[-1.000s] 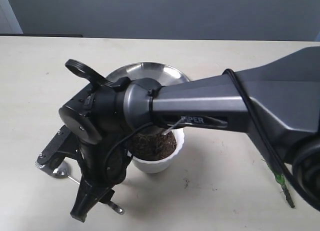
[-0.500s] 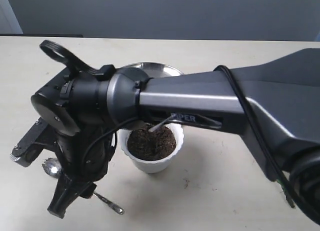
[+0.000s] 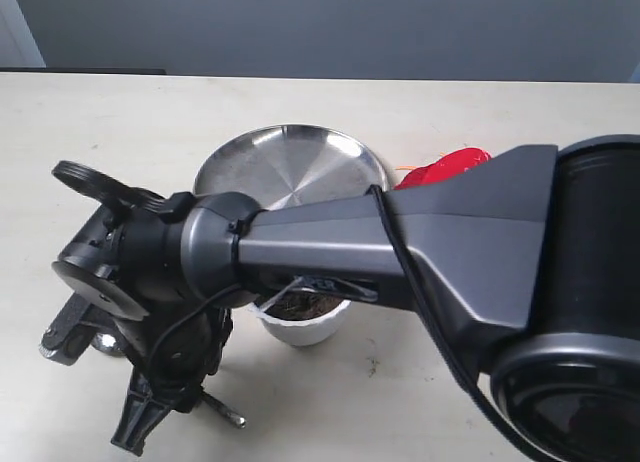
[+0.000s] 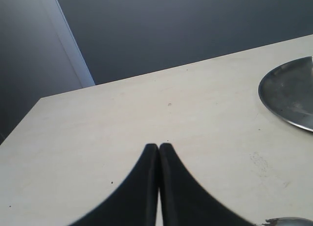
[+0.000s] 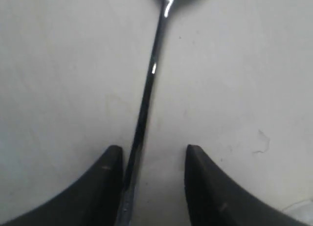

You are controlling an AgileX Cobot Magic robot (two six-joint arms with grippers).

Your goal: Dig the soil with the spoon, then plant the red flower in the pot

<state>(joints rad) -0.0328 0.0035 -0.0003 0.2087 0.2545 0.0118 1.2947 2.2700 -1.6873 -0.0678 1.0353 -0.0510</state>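
Down at the left of the pale counter [image 3: 450, 102], the thin shiny silver metal spoon [image 5: 146, 89] lies flat between the right gripper's [image 5: 149, 160] parted jaws, close to one finger. The left gripper [image 4: 159, 152] has its jaws pressed together, empty. Rightward stand the round steel plate [image 3: 290, 162], the white pot [image 3: 300, 327] of dark soil [image 3: 305, 304], and the glossy red flower [image 3: 450, 167].

The right arm has swung further to the left and lower in the exterior view, so its gripper [image 3: 150, 407] is now over the spoon [image 3: 222, 410], the pot [image 3: 300, 327] is mostly covered, and the red flower [image 3: 445, 169] has appeared
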